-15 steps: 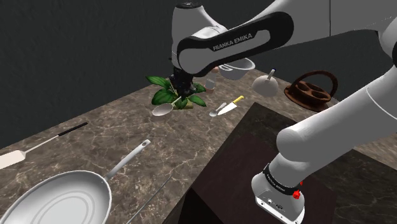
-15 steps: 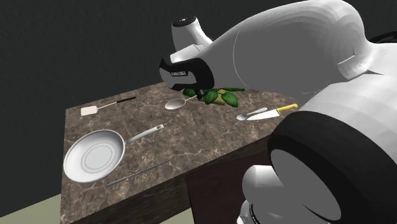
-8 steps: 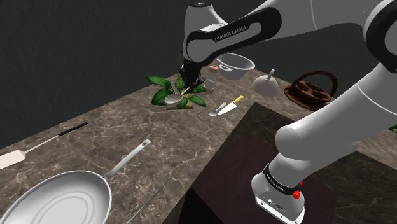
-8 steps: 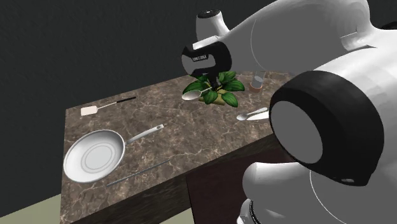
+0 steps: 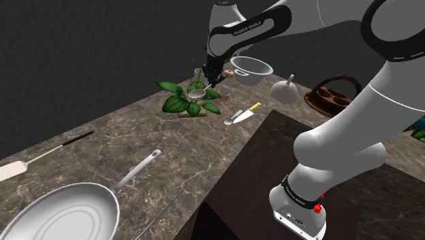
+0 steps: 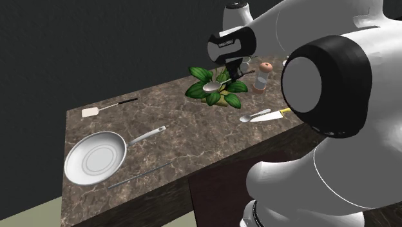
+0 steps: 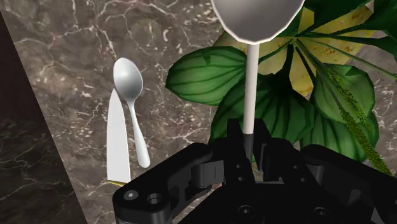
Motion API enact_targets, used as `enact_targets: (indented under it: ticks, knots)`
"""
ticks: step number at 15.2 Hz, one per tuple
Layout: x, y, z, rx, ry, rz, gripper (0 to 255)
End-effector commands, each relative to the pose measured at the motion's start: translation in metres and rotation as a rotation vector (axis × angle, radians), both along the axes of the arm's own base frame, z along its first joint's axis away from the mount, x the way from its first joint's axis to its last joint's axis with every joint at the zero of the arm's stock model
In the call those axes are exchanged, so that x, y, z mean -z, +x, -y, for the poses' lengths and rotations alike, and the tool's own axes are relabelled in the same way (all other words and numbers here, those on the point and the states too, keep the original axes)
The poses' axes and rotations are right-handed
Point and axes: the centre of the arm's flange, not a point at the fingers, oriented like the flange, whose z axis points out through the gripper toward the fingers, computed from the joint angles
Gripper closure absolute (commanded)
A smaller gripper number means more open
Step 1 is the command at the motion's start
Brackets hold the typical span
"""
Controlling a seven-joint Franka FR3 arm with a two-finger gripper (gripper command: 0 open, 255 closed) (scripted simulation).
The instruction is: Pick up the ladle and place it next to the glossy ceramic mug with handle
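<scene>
Your end effector [image 7: 249, 141] clamps the ladle [image 7: 252, 76] above a leafy plant [image 5: 178, 102] on the brown marbled surface [image 5: 122, 146], a dark grey wall [image 5: 82, 48] behind, a frying pan [image 5: 61, 213] nearer.

This is a kitchen, to judge by its wares. A brown marbled stone bench [image 5: 204, 146] carries a wide silver frying pan with a long handle [image 5: 61, 215] and a white-bladed spatula with a black handle [image 5: 44, 155]. There is also a yellow-handled knife [image 5: 254, 106] with a silver spoon [image 7: 128, 79] just beside it, and a pale deep bowl [image 5: 250, 68]. A silver round-bowled ladle [image 7: 254, 19] hangs over a leafy green plant [image 5: 180, 102]. A dark grey wall [image 5: 82, 54] stands behind the bench.
</scene>
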Motion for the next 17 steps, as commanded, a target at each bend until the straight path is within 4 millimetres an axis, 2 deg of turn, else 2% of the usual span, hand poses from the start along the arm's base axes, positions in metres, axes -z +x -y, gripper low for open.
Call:
enact_targets:
  ticks: [1, 8, 17]
  knots:
    - [-0.001, 0.008, 0.026, -0.001, -0.001, 0.000, 255]
    - [-0.001, 0.042, 0.107, -0.001, -0.001, 0.000, 255]
    - [0.046, 0.042, 0.107, -0.001, -0.001, 0.000, 255]
